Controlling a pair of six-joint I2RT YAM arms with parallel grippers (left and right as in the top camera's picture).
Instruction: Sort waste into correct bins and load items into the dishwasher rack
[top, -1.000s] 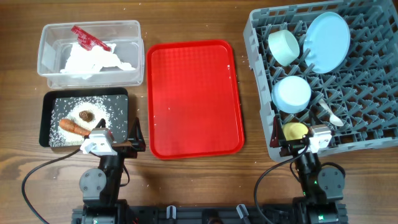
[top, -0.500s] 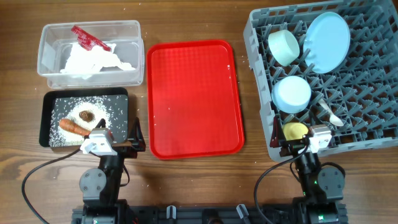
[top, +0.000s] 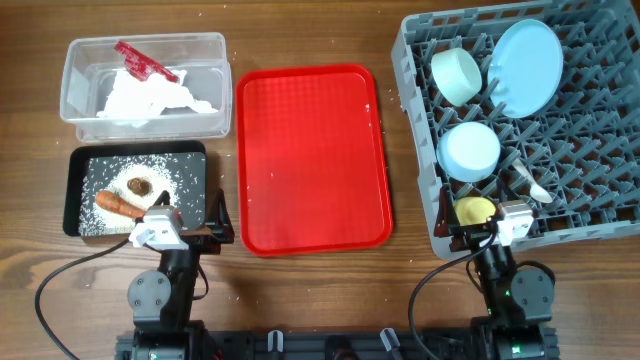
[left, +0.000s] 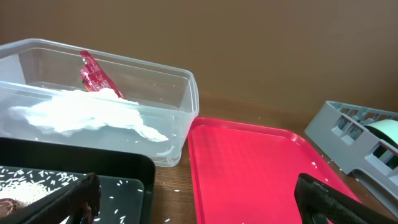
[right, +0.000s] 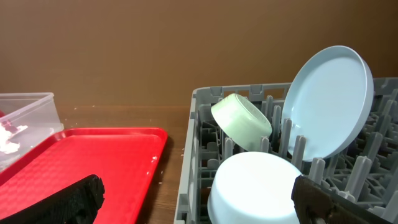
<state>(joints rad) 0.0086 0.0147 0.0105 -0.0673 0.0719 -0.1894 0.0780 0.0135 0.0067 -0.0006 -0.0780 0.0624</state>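
Note:
The clear tub (top: 72, 72) holds the red wrapper (top: 143, 62) and white tissue (top: 155, 97); both show in the left wrist view (left: 94, 73). The black tray (top: 74, 190) holds rice grains, the carrot-like stick (top: 118, 205) and the brown lump (top: 139, 185). The grey rack (top: 590, 150) holds the blue plate (top: 527, 68), pale green bowl (top: 457, 75), blue bowl (top: 469, 151), yellow cup (top: 474, 211) and white spoon (top: 528, 183). My left gripper (left: 196, 202) is open and empty at the tray's front right corner. My right gripper (right: 199, 199) is open and empty at the rack's front left corner.
A flat red serving tray (top: 310, 155) lies between the bins and the rack, with a few rice grains on it. A few loose grains lie on the wooden table near the black tray. Cables run along the table's front edge.

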